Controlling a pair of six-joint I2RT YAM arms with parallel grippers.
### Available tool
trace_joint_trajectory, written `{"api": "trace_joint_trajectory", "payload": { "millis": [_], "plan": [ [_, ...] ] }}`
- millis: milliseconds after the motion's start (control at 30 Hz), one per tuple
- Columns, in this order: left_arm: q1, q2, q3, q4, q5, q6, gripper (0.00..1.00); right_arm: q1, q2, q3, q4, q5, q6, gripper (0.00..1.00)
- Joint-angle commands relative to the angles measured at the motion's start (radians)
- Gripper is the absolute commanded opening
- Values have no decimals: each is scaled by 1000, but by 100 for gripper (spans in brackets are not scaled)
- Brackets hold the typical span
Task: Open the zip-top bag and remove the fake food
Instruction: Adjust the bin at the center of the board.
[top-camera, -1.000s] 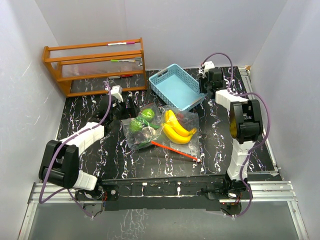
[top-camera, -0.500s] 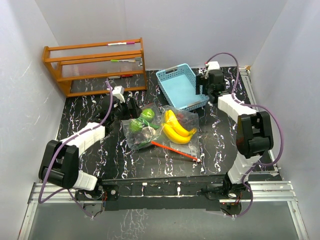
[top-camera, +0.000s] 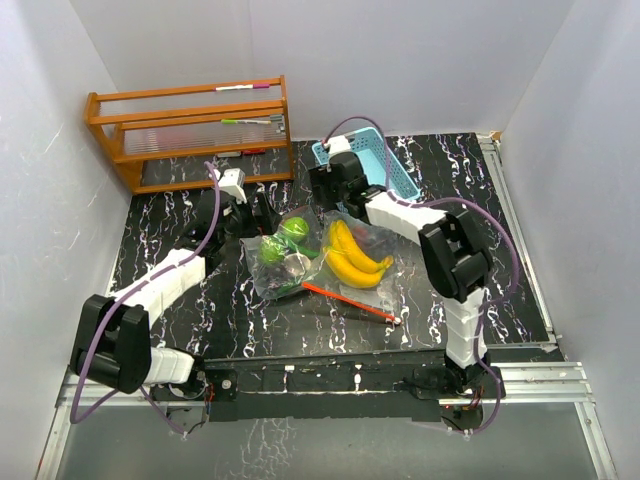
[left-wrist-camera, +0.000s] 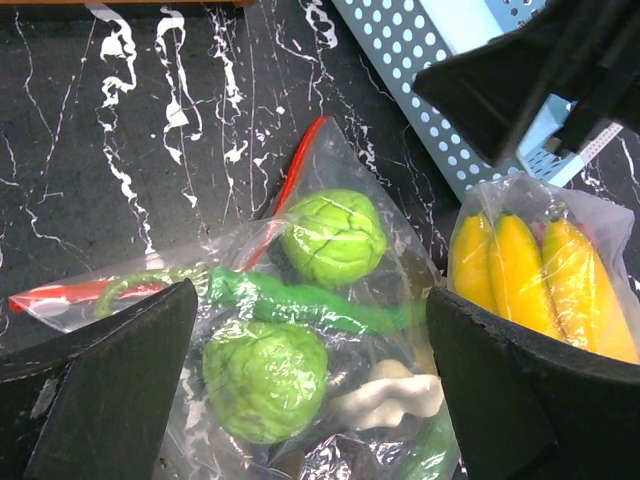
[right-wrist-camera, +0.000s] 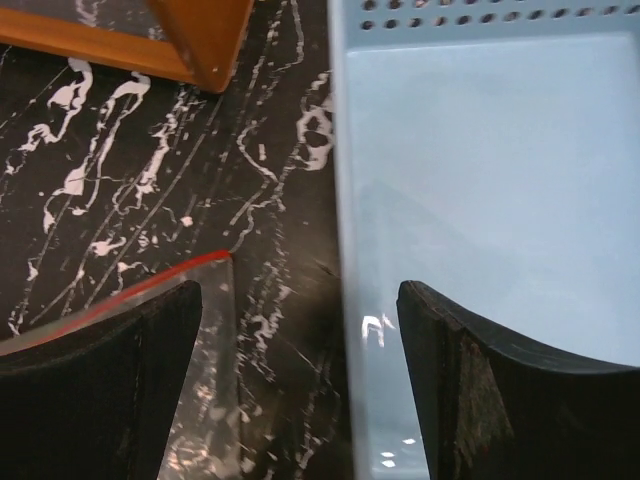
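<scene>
Top view: two clear bags lie flat side by side on the black marbled table (top-camera: 460, 205), near the middle and just in front of the light-blue basket (top-camera: 388, 165). All the food we can see is under the plastic: the bananas (top-camera: 352, 255) on the right and two round green fruits (top-camera: 293, 228) on the left. A red zip strip (top-camera: 350, 301) runs along the right bag's near edge. We cannot tell whether it is zipped. A wooden rack (top-camera: 190, 130) stands at the far left.

Left gripper (top-camera: 262, 215): it hangs over the left bag. In its wrist view the gripper (left-wrist-camera: 310, 400) has its fingers spread wide and pinches nothing. Between them we see the green fruits (left-wrist-camera: 333, 237), a long green vegetable (left-wrist-camera: 300, 300) and a pale piece we cannot name. The bananas (left-wrist-camera: 530, 280) sit under plastic near the right finger.

Right gripper (top-camera: 325, 195): it sits at the bags' far edge, beside the basket's left wall. In its wrist view the gripper (right-wrist-camera: 300, 390) has its fingers apart with nothing between them. They straddle the basket wall (right-wrist-camera: 345, 200), and a red-edged corner of a bag (right-wrist-camera: 195, 300) lies by the left finger. A corner of the rack (right-wrist-camera: 205, 35) shows at the top.
</scene>
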Motion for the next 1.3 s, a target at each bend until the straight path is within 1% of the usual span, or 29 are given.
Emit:
{"api": "trace_joint_trajectory", "payload": {
  "millis": [0,67,133,233,267,333,400,500,567,700,800,933,1100,1267],
  "plan": [
    [-6,-49,-10,-32,-30,14,97,16,81,132,-27,5,64,80],
    [-6,-60,-16,-36,-39,18,97,16,101,137,-31,18,70,74],
    [-6,-68,-21,-41,-44,20,97,16,110,135,-32,57,71,63],
    [-6,-64,-29,-33,-43,22,97,16,110,128,-36,118,60,55],
    [-6,-58,-31,-29,-42,21,97,16,111,124,-37,132,49,51],
    [-7,-46,-35,-24,-35,19,97,16,109,110,-36,171,26,41],
    [-6,-39,-41,-15,-29,15,97,15,102,95,-37,229,9,34],
    [-7,-37,-50,-4,-25,10,97,12,83,61,-34,312,-13,21],
    [-6,-32,-51,0,-23,9,97,7,60,21,-14,354,-7,16],
    [-6,-11,-56,13,-16,3,97,-27,19,-44,9,365,24,12],
    [-8,-1,-56,21,-3,-6,97,-72,-20,-89,18,342,42,10],
    [-8,1,-60,31,2,-12,97,-140,-89,-173,72,297,-1,10],
    [-9,23,-57,46,19,-18,97,-216,-123,-222,75,277,-42,10],
    [-11,29,-54,67,34,-29,97,-254,-165,-287,139,252,-139,10]
  ]
}}
